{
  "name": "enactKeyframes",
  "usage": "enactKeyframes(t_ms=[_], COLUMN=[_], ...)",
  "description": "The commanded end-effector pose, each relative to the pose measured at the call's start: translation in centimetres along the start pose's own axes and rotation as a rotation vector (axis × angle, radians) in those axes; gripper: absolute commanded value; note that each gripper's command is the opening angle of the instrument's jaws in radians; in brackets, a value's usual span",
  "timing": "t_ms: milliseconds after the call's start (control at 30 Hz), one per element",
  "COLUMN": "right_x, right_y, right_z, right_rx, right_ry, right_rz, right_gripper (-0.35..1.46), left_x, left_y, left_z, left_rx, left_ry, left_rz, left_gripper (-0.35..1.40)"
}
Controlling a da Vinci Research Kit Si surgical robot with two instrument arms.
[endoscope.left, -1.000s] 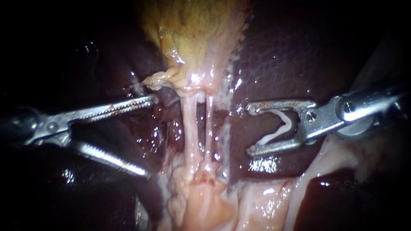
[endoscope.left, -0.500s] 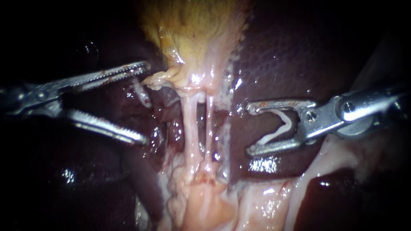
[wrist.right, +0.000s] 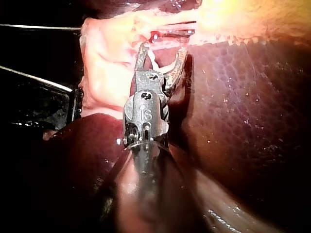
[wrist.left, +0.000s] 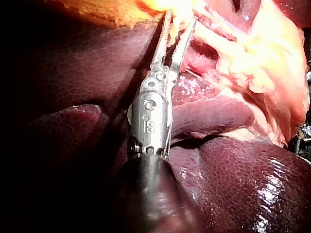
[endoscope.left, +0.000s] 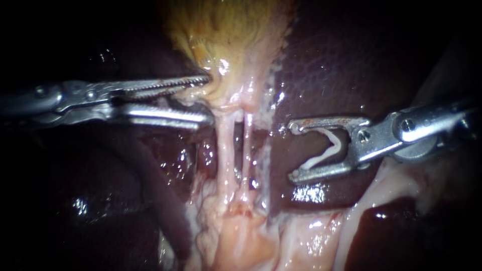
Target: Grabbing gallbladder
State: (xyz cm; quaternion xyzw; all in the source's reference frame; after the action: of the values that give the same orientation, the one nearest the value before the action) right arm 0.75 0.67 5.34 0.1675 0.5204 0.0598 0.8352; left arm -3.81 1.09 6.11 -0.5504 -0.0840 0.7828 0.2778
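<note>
Dark, wet liver (endoscope.left: 341,55) fills the background, with the yellow gallbladder (endoscope.left: 231,30) lying on it above both sets of jaws. The left instrument (endoscope.left: 209,99) reaches in level to the gallbladder's narrow lower end. Its toothed jaws are still open, with a clear gap between them. The upper jaw's tip presses into the yellow wall, the lower jaw lies under the pale fold just below it, and that fold sits between the two, not yet gripped. The left wrist view shows the same, with both jaw tips in sight at the bright yellow tissue.

Two pale tubes (endoscope.left: 226,150) hang from the gallbladder just past the left jaws' tips, running down between the two instruments. The right instrument (endoscope.left: 292,150) sits apart from the tubes, over the liver, with its jaws pointed toward them. They stand wide apart, and a bent white clip (endoscope.left: 339,144) is seated between them, touching both. The clip touches no tissue.
</note>
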Motion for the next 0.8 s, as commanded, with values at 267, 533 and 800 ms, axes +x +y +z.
enactKeyframes(t_ms=[267,533,800], right_x=[0.00,0.00,0.00], right_y=[0.00,0.00,0.00], right_z=[0.00,0.00,-0.01], right_rx=[0.000,0.000,0.000], right_ry=[0.000,0.000,0.000], right_rz=[0.000,0.000,0.000], right_gripper=[0.50,0.50,0.50], left_x=[0.01,0.13,0.58], left_y=[-0.03,0.05,0.08], left_z=[-0.12,-0.28,-0.70], left_rx=[-0.008,-0.001,0.005], left_ry=[-0.019,-0.038,-0.040], left_rz=[-0.010,-0.061,-0.085], left_gripper=[-0.35,-0.35,-0.35])
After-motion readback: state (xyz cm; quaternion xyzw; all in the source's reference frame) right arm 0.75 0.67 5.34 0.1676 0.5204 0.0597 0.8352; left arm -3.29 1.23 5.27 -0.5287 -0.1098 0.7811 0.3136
